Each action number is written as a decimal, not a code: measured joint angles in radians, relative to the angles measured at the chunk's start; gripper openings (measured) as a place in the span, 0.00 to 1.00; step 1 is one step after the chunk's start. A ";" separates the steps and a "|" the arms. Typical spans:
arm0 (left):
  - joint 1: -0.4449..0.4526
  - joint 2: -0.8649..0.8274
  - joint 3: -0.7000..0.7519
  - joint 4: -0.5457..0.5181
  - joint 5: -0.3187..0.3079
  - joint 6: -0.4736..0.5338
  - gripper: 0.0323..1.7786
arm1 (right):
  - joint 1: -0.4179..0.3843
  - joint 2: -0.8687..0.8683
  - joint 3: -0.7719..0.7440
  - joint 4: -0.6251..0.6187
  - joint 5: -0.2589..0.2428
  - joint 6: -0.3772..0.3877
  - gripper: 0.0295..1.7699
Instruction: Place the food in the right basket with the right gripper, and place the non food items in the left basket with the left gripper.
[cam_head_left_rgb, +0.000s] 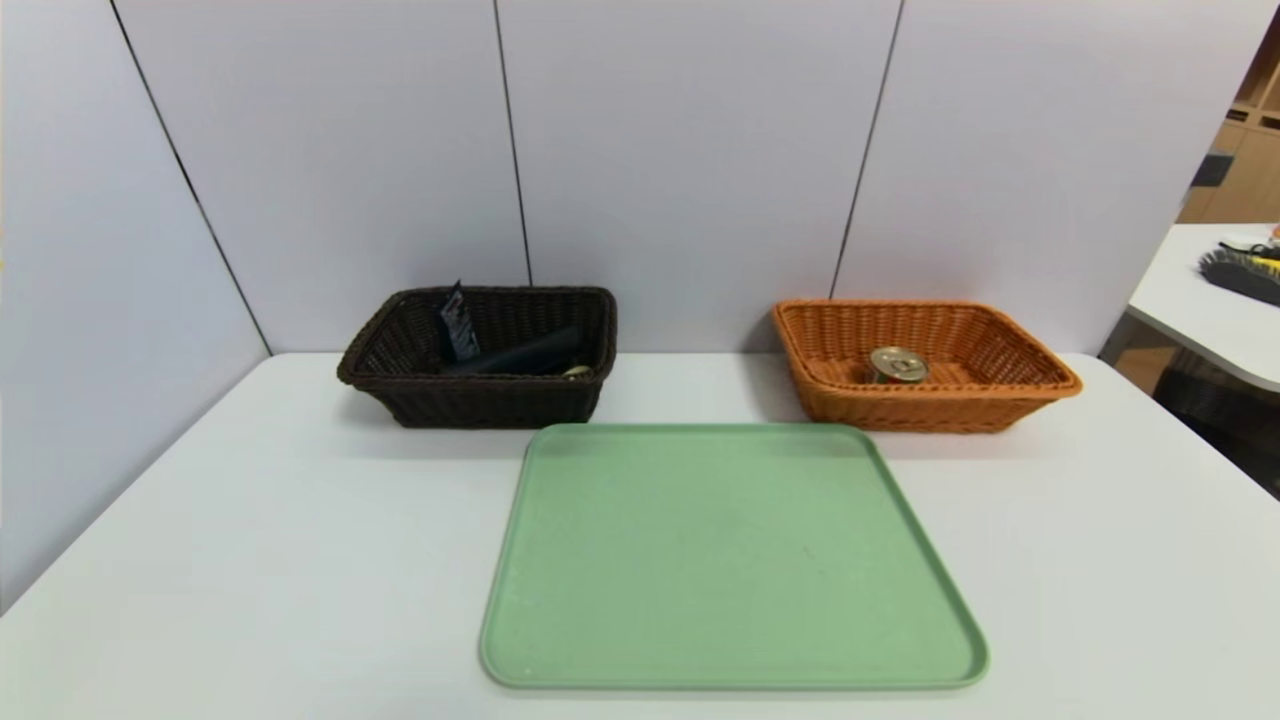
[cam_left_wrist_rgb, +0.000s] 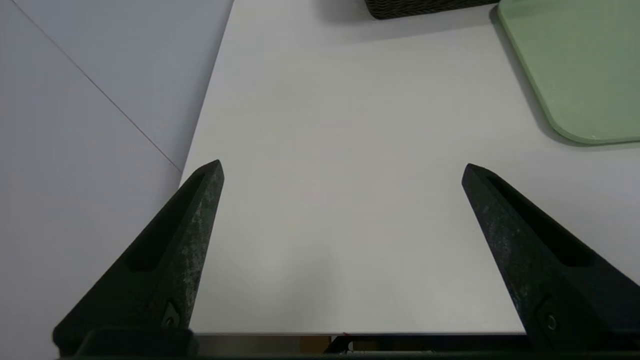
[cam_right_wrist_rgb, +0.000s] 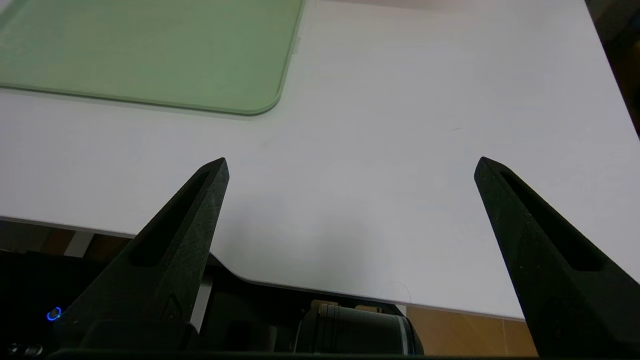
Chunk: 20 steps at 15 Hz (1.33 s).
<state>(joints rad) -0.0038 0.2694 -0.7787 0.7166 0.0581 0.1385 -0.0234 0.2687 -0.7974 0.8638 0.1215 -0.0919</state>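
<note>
With the tin can (cam_head_left_rgb: 898, 366) inside the orange basket (cam_head_left_rgb: 930, 412) at the counter's (cam_head_left_rgb: 300, 560) far edge, both grippers' jaws stand wide, empty. Possible fault: an arm sweeping low clips a basket rim, tipping it.

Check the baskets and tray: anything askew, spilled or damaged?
Nothing spilled or visibly damaged. In the dark basket, a patterned item stands tilted, its tip above the rim; the tin sits inside the orange basket.
</note>
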 joint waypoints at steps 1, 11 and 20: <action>0.001 -0.043 0.010 0.003 -0.009 0.000 0.95 | 0.008 -0.051 0.036 -0.027 0.004 0.000 0.96; -0.001 -0.268 0.332 -0.404 0.021 -0.061 0.95 | 0.022 -0.269 0.358 -0.733 -0.114 -0.083 0.96; -0.001 -0.271 0.776 -1.074 0.074 -0.029 0.95 | 0.022 -0.270 0.794 -1.187 -0.169 -0.047 0.96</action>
<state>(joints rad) -0.0051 -0.0019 -0.0023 -0.3574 0.1326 0.1100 -0.0017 -0.0013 -0.0032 -0.3236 -0.0470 -0.1394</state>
